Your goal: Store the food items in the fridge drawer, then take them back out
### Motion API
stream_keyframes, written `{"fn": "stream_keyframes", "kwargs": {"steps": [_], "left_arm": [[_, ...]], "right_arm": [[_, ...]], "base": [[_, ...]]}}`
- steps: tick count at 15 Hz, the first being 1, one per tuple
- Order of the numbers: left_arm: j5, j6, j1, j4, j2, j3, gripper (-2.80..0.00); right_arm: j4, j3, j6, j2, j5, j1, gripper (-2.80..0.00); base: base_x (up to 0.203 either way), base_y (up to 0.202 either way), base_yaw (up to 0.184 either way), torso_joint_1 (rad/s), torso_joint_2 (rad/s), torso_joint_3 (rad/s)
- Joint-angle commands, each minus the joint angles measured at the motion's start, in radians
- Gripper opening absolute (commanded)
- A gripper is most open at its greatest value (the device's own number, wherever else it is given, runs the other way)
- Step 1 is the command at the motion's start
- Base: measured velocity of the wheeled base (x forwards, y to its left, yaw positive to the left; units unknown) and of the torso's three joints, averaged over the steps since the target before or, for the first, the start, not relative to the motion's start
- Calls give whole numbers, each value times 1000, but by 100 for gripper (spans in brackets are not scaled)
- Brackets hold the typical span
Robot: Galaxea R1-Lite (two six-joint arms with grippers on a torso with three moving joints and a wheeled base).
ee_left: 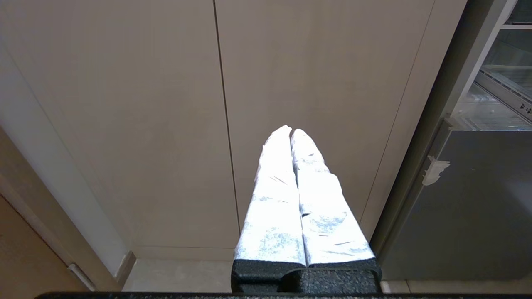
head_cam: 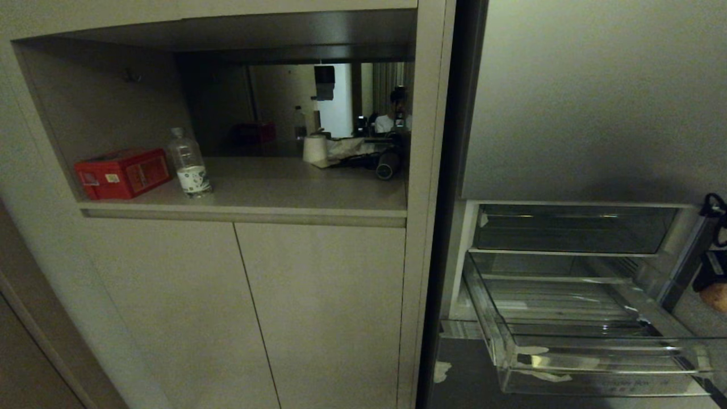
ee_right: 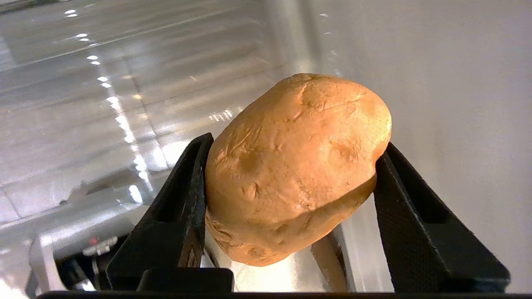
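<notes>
In the right wrist view the right gripper (ee_right: 291, 182) clamps a tan-brown potato (ee_right: 297, 166) between its two black fingers (ee_right: 183, 207), one pressed to each side. In the head view that same potato (head_cam: 717, 296) peeks in at the right edge of the frame, beside and outside the right end of the fridge drawer (head_cam: 596, 363). The drawer, a clear plastic bin with a ribbed floor and white tape scraps on its front, stands pulled out at the lower right of the head view, below a darker, shallower tray (head_cam: 573, 228). The left gripper (ee_left: 291, 133) shows only in the left wrist view, its white-wrapped fingers (ee_left: 274, 199) pressed together with nothing between them, in front of beige cabinet doors (ee_left: 166, 124). In the niche at the upper left of the head view stand a red box (head_cam: 122, 173) and a water bottle (head_cam: 189, 163).
</notes>
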Motion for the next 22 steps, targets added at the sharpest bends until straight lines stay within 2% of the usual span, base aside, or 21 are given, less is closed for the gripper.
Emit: {"fn": "stream_keyframes", "kwargs": {"steps": [1,6,9,14,15,18,22], "left_arm": [[0,0,0,0,0,-1,-280],[0,0,0,1,1,0,-280],[0,0,0,0,0,0,-280],[0,0,0,0,1,-1,-280],[0,0,0,1,0,0,-280],[0,0,0,0,1,-1,-280],[0,0,0,0,1,0,-280]], "right_arm": [[-12,94,-2,-223,7,-24,-280],[-174,302,35,-573,26,-41,-280],[-288,374,65,-701,-54,-44,-280],[-453,467,78,-836,-118,-45,-280],[-483,502,100,-857,-140,-54,-280],[-512,528,179,-872,-167,-133,-280],[-512,521,205,-787,-152,-276,-280]], "base": [[0,0,0,0,0,0],[0,0,0,0,0,0],[-5,4,-119,1,2,1],[-1,7,-179,-3,1,7],[-3,6,-176,3,2,10],[-2,9,-178,1,0,1],[-1,7,-177,3,2,3]]}}
